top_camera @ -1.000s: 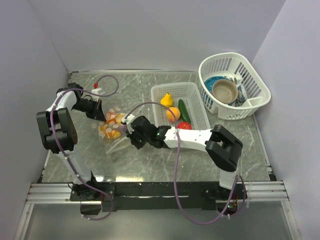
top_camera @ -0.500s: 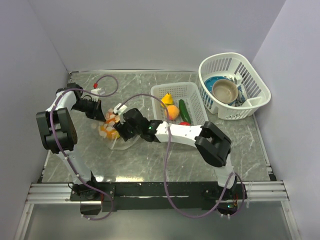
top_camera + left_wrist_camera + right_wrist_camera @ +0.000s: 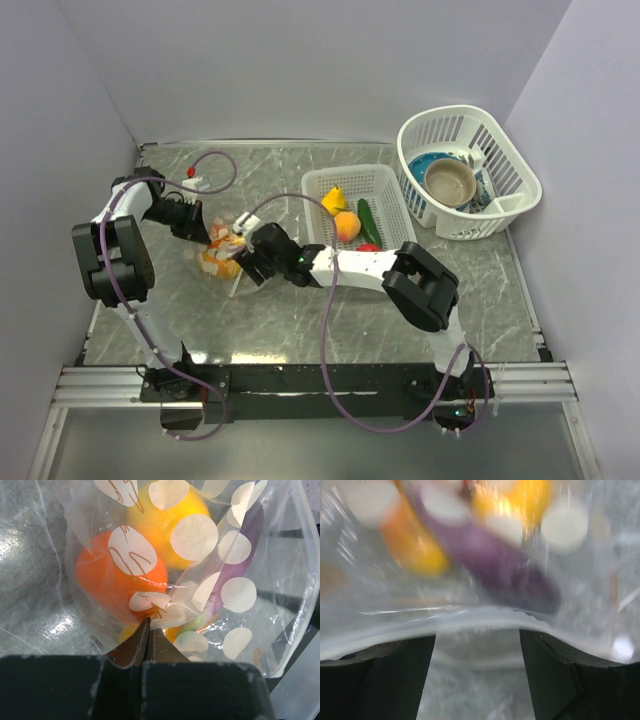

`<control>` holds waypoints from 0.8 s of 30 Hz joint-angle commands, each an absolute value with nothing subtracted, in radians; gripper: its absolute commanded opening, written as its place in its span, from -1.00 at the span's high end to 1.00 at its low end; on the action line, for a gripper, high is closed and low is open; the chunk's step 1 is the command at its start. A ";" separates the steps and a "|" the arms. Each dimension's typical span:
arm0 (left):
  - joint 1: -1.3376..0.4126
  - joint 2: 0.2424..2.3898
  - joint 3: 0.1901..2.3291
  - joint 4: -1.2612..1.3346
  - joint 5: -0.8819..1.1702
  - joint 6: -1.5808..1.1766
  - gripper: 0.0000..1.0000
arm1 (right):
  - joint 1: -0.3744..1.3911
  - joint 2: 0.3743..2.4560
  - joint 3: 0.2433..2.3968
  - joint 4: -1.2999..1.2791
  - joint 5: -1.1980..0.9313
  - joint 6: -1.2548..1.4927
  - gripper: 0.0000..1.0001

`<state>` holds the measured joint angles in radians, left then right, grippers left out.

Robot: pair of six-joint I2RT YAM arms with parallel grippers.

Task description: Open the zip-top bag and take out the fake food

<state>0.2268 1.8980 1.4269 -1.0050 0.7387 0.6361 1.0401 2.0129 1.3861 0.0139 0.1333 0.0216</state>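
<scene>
The zip-top bag (image 3: 222,258), clear with white dots, lies left of centre with fake food inside. In the left wrist view an orange piece (image 3: 120,575), a yellow one (image 3: 165,520) and a purple one (image 3: 242,545) show through the plastic. My left gripper (image 3: 208,233) is shut on a fold of the bag (image 3: 150,602) at its far-left side. My right gripper (image 3: 248,262) is open at the bag's right edge. The white zip strip (image 3: 470,617) runs across just beyond its fingers (image 3: 375,680), with blurred purple food (image 3: 490,555) behind.
A white rectangular basket (image 3: 403,228) right of centre holds a yellow pear (image 3: 334,199), an orange fruit (image 3: 347,226), a green cucumber (image 3: 366,220) and a red piece (image 3: 369,247). A round white basket (image 3: 510,165) with a bowl and dishes stands at the back right.
My right gripper has gone from shut to open and has moved left, up against the bag's edge. The left gripper and its hold on the bag have stayed put.
</scene>
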 commanded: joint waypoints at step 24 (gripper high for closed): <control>0.236 1.905 1.447 -1.052 0.755 0.673 0.99 | 1.062 1.821 1.187 0.104 0.011 0.143 0.95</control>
